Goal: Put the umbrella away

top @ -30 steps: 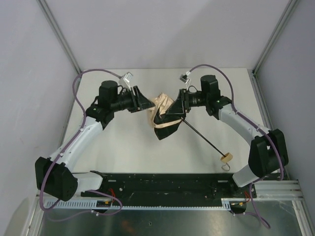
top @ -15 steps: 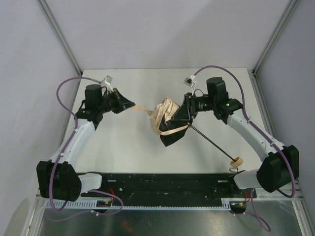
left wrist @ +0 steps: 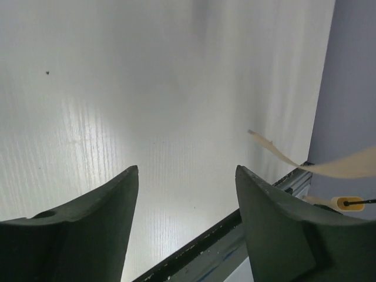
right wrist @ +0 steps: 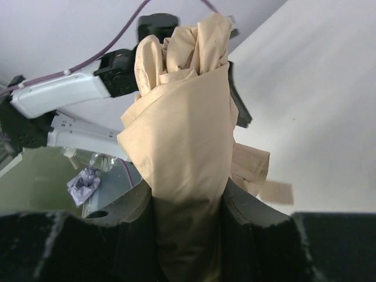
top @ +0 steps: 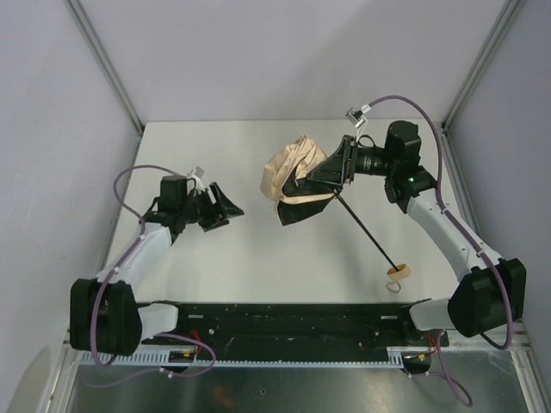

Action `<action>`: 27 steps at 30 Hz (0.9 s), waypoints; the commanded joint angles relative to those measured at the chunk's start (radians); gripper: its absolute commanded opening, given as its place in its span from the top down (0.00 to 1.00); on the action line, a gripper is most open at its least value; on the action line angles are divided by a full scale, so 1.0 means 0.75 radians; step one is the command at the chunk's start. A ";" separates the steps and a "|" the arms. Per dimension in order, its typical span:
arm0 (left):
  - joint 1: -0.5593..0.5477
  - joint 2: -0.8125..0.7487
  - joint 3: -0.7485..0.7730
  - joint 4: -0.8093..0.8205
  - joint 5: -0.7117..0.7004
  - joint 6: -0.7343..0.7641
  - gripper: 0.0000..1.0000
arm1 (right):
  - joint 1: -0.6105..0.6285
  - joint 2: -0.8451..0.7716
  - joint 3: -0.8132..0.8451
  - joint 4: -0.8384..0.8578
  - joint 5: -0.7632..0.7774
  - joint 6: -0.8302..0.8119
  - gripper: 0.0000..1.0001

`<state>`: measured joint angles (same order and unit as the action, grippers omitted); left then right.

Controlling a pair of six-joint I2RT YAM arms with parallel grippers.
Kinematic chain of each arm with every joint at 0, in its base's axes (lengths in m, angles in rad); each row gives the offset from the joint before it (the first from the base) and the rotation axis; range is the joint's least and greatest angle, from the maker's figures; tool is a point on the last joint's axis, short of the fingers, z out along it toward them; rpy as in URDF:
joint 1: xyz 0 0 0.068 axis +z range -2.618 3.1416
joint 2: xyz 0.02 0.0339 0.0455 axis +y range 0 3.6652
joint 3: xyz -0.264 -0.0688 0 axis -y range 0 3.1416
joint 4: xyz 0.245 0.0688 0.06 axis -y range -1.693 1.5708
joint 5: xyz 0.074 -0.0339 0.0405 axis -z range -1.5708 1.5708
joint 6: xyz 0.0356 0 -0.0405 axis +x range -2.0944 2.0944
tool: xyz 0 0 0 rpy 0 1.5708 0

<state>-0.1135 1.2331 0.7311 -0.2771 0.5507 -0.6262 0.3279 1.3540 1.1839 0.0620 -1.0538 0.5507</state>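
Observation:
The umbrella [top: 293, 176] has a bunched beige canopy, a thin black shaft [top: 366, 232] and a small tan handle [top: 398, 274] with a wrist loop held off the table at the right. My right gripper [top: 331, 170] is shut on the canopy and holds it lifted; in the right wrist view the fabric [right wrist: 185, 117] is pinched between the fingers [right wrist: 249, 214]. My left gripper [top: 231, 206] is open and empty at the left, apart from the umbrella. In the left wrist view a beige strap [left wrist: 276, 151] and the handle [left wrist: 351, 203] show at the right edge.
The white table [top: 232, 258] is boxed in by grey walls with metal corner posts [top: 103, 60]. A black rail [top: 284, 318] runs along the near edge by the arm bases.
My left gripper has let go of the fabric strap and drawn back to the left and nearer. My right gripper has carried the canopy up and to the right.

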 commanded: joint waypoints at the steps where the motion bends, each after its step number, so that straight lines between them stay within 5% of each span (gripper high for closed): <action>1: 0.003 -0.181 0.046 0.048 -0.034 0.060 0.25 | -0.088 0.007 0.062 0.057 0.017 -0.023 1.00; 5: 0.004 -0.246 0.083 0.032 -0.007 0.075 0.14 | -0.173 0.033 0.146 -0.136 0.179 -0.223 1.00; 12: 0.003 -0.357 0.082 0.025 0.059 0.055 0.05 | -0.149 0.172 0.451 -0.592 0.958 -0.783 1.00; 21: 0.004 -0.593 -0.094 0.021 -0.024 -0.033 0.12 | 0.307 0.456 0.454 -0.489 1.804 -1.202 1.00; 27: 0.005 -0.737 -0.252 0.013 -0.094 -0.164 0.14 | 0.618 0.734 0.307 -0.397 1.983 -1.238 1.00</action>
<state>-0.1135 0.7437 0.6033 -0.2718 0.5293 -0.6685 0.6765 1.8099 1.4704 -0.2901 0.2676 -0.3084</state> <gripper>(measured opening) 0.868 0.376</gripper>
